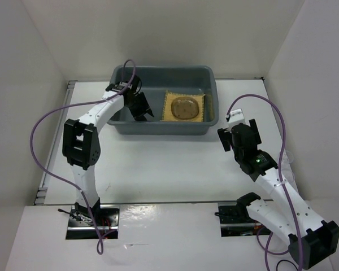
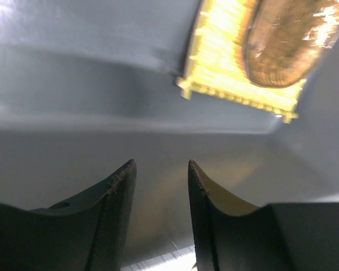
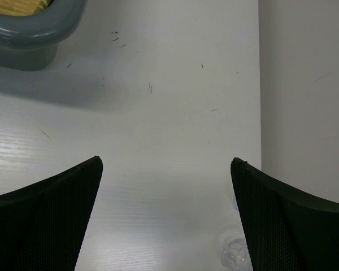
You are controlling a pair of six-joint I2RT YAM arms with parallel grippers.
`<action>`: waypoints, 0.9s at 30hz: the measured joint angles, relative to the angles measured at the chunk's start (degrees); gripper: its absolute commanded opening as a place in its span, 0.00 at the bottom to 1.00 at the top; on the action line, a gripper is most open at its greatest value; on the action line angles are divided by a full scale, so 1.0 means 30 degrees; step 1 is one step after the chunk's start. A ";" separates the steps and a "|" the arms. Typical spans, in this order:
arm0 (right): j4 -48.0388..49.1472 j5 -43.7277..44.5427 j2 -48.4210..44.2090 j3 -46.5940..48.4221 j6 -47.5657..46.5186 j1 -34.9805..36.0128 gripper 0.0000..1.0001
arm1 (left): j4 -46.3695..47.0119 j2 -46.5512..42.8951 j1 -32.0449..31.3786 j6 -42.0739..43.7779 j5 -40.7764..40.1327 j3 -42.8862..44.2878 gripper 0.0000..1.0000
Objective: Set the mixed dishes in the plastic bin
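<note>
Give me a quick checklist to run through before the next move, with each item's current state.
1. Mat inside the bin: ok.
2. Plate resting on the mat: ok.
3. Left pincer open and empty, inside the bin: ok.
4. Right pincer open and empty: ok.
5. All dishes in the bin: cannot tell; a small clear object lies outside it, by the right pincer.

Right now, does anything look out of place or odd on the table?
Perhaps: a small clear thing sits on the table beside the right fingers, outside the grey bin. Too blurred to identify.
</note>
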 measured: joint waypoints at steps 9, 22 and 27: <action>0.0007 0.0000 0.0000 0.0000 -0.0007 -0.0015 0.98 | 0.1494 -0.0197 -0.0117 -0.0408 0.0699 -0.3861 0.50; -0.1319 0.0736 0.1413 0.1399 -0.0087 -0.3774 0.98 | -0.0029 -0.0874 0.0044 0.2331 -0.0015 0.4677 0.87; -0.1734 0.1413 0.2251 0.1341 -0.1639 -0.4809 0.97 | -0.0248 -0.3490 0.0022 0.3701 -0.0488 0.6921 0.87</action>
